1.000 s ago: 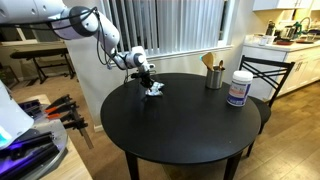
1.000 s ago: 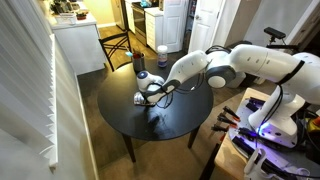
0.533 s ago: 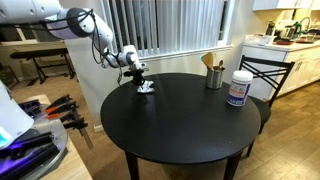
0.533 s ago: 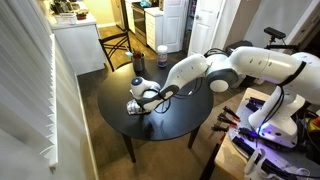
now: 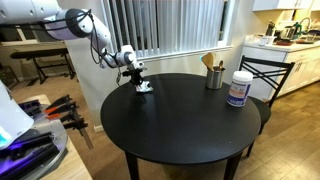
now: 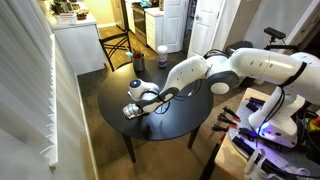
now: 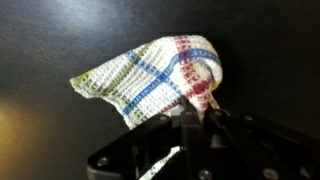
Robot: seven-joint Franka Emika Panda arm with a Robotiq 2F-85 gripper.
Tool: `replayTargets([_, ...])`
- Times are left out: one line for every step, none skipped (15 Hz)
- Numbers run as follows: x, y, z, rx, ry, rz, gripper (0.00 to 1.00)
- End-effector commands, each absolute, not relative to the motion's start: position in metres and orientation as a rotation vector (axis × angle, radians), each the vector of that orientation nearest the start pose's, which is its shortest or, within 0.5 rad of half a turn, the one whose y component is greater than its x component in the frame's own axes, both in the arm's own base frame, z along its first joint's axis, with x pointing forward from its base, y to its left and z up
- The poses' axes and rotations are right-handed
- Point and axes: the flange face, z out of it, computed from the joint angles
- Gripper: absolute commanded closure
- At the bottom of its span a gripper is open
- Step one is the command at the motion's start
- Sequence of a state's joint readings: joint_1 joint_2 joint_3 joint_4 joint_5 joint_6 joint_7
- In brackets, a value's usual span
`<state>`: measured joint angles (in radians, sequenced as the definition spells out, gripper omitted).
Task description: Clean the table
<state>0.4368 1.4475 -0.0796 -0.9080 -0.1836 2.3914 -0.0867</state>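
Gripper (image 7: 195, 116) clamped on a woven cloth (image 7: 150, 72).
The round worktop (image 5: 185, 125), smooth matte black, fills the centre of both exterior views. The cloth, a crumpled white waffle weave with blue, red and yellow stripes, rests on the worktop near its upper left rim, pinched at one raised fold.

The table (image 5: 185, 125) has a smooth matte black top, the cloth (image 7: 150, 75) a coarse woven texture.
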Motion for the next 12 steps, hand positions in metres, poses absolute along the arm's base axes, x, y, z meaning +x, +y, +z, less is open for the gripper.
replayTargets([0.721,0.222,-0.022,-3.243,-0.947,-0.137,0.98])
replayTargets([0.73,0.199,-0.02,-3.269,-0.881,-0.143,0.98])
replayTargets([0.736,0.179,-0.014,-3.293,-0.825,-0.152,0.98])
replayTargets([0.742,0.153,-0.013,-3.313,-0.749,-0.149,0.98])
replayTargets([0.747,0.131,-0.012,-3.329,-0.677,-0.149,0.98])
replayTargets([0.751,0.107,-0.012,-3.345,-0.603,-0.14,0.98])
replayTargets([0.753,0.085,-0.013,-3.359,-0.534,-0.137,0.98])
replayTargets([0.754,0.063,-0.015,-3.375,-0.465,-0.126,0.98])
replayTargets([0.754,0.043,-0.017,-3.388,-0.399,-0.118,0.98])
replayTargets([0.753,0.024,-0.02,-3.4,-0.336,-0.11,0.98])
replayTargets([0.752,0.009,-0.022,-3.412,-0.283,-0.104,0.98])
replayTargets([0.75,-0.007,-0.025,-3.421,-0.223,-0.095,0.98])
